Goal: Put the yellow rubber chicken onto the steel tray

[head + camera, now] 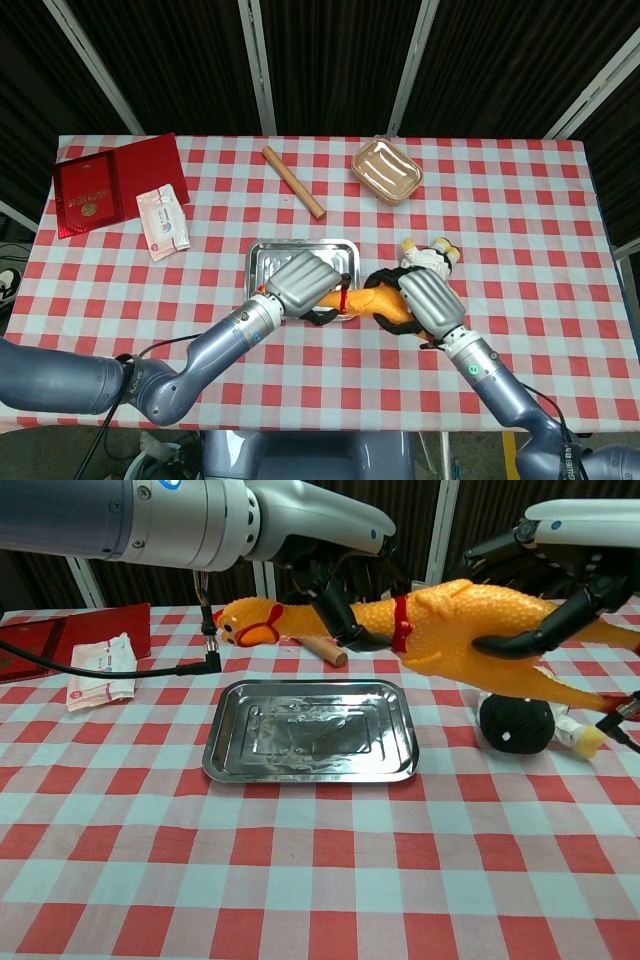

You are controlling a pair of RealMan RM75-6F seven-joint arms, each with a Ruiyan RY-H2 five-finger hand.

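The yellow rubber chicken (pixel 460 630) with a red collar hangs in the air above the right part of the steel tray (pixel 310 730), its head (pixel 245 620) pointing left. My left hand (pixel 335 585) grips its neck and my right hand (pixel 560 580) holds its body. In the head view the chicken (pixel 370 300) shows as an orange strip between my left hand (pixel 305 283) and my right hand (pixel 430 300), over the right end of the tray (pixel 272 262).
A black and white plush toy (pixel 515 722) lies just right of the tray. A wooden rolling pin (pixel 293 182), a copper dish (pixel 386 170), a red folder (pixel 112 180) and a white packet (pixel 164 222) lie further back on the checked table.
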